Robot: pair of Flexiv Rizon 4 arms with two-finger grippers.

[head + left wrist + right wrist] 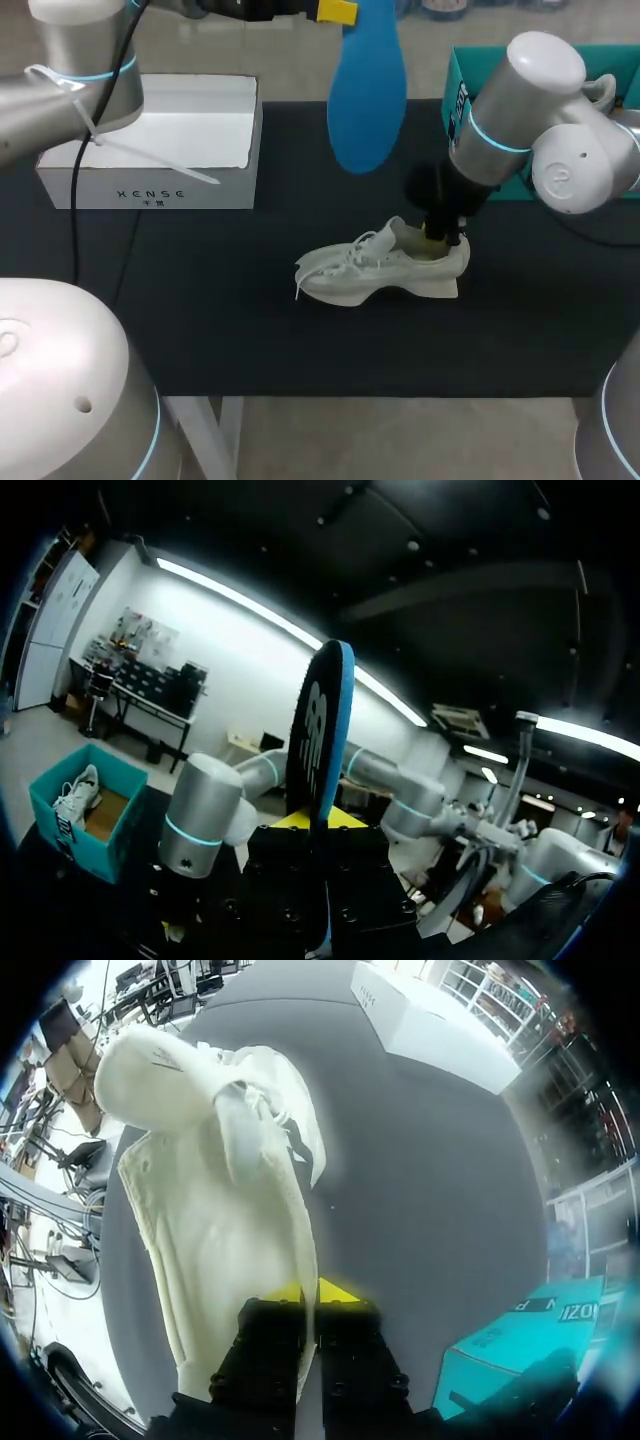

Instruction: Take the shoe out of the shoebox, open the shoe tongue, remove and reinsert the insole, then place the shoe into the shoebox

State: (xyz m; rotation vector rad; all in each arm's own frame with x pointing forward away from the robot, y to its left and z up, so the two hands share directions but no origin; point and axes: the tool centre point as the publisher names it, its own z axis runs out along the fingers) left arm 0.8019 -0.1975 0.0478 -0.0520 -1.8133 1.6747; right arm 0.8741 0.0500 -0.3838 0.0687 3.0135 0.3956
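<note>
Left end effector [338, 10], cut off at the top edge, pinches the blue insole [367, 90]. Right end effector [441, 238], tips hidden in the heel, clamps the white shoe [370, 272] at worktop [250, 330] centre. Shoebox [150, 150] open, upper left. Teal box [458, 95], partly behind the right arm [520, 110], holds another shoe [78, 798].

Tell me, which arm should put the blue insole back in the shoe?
Left. My left gripper holds the blue insole up in the air. My right gripper is shut on the heel edge of the white shoe on the table, so it is probably best used to steady it.
</note>
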